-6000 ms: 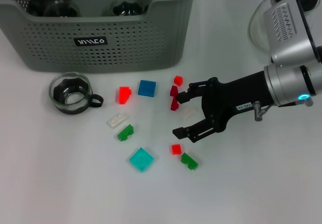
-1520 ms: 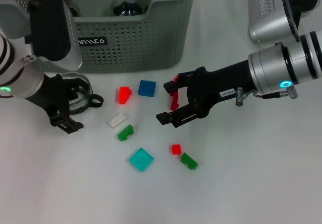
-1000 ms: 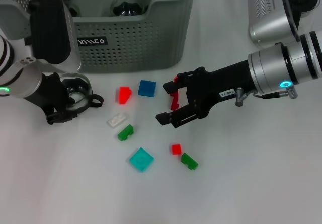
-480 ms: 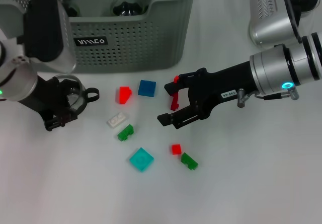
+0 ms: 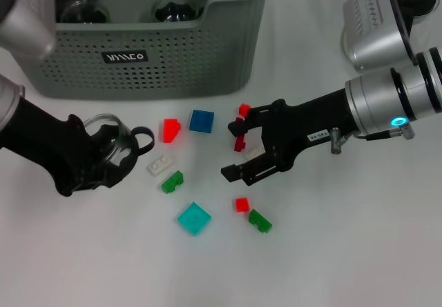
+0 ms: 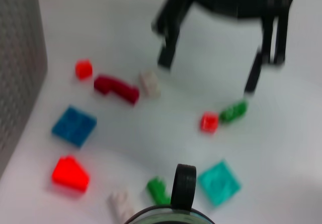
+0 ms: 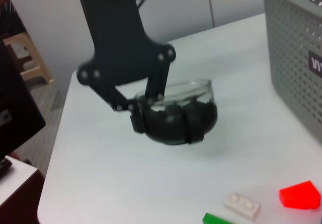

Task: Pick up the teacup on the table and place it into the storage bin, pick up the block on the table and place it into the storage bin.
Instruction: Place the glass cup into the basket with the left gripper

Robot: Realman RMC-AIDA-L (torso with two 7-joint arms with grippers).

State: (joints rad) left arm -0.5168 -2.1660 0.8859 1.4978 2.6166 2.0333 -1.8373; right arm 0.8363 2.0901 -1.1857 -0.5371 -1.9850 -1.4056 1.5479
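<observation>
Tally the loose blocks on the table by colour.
Bright red blocks: 3
Dark red block: 1
Green blocks: 2
White blocks: 2
Blue block: 1
Teal block: 1
Total: 10

Lab-like room, bare white table (image 5: 359,252), plain pale wall (image 7: 211,2), wooden stool (image 7: 27,58) beside it

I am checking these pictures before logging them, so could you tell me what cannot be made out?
- Storage bin contents: head view, cut off by the top edge.
- Left gripper on the teacup: finger contact blurred.
- Bin label: lettering unreadable.
</observation>
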